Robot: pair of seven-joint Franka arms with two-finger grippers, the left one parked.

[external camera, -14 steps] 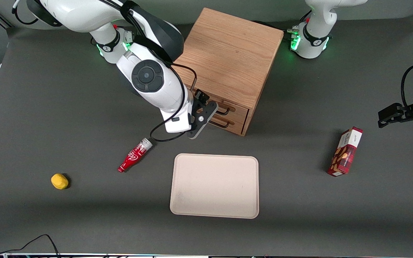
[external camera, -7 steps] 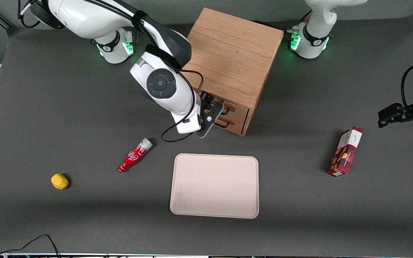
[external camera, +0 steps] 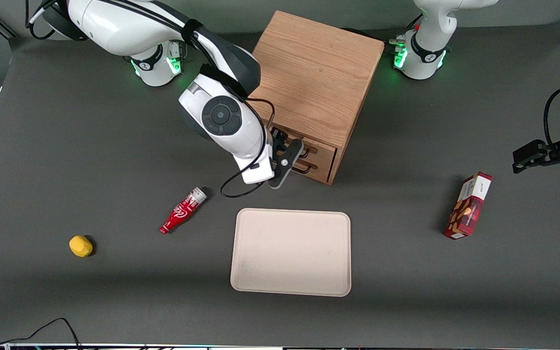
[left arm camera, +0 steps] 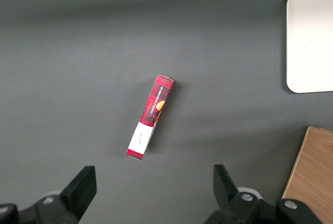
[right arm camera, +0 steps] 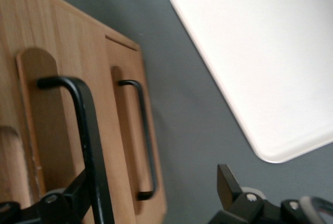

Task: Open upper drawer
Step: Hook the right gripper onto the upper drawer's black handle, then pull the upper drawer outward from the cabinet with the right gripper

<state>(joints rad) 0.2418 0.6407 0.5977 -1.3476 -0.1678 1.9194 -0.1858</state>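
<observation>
Wooden cabinet point(external camera: 311, 82) sat top-middle; the upper drawer point(external camera: 309, 146) was shut. The gripper point(right arm camera: 151, 198) had its fingers point(right arm camera: 226, 182) open, and the drawer's long black handle point(right arm camera: 86, 135) ran between them

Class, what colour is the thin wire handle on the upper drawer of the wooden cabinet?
Black; the thin wire handle shows best in the right wrist view, with the tool right at it.

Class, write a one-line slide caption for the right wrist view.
Open gripper straddles the upper drawer handle; lower drawer and beige tray alongside.
</observation>
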